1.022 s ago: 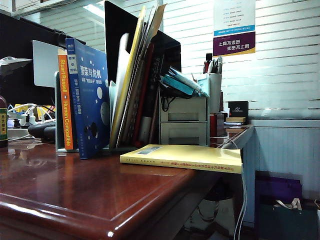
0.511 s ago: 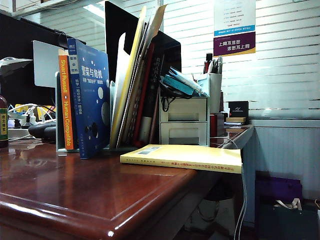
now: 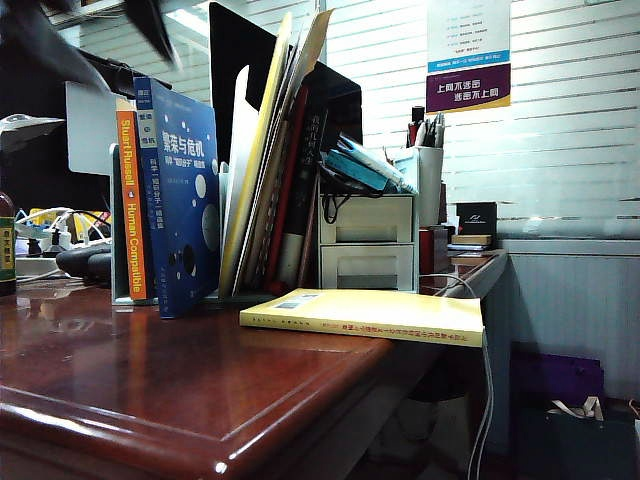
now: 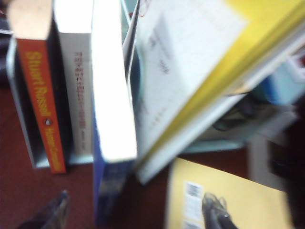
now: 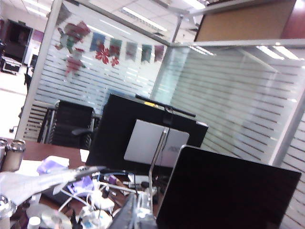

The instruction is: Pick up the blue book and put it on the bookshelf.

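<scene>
Left fingers apart above glossy blue book; right fingers together, unseen.

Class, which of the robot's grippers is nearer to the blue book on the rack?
Left. The left gripper hangs open just above the blue book, fingertips either side. The right gripper is out of view; its camera faces monitors elsewhere.
</scene>
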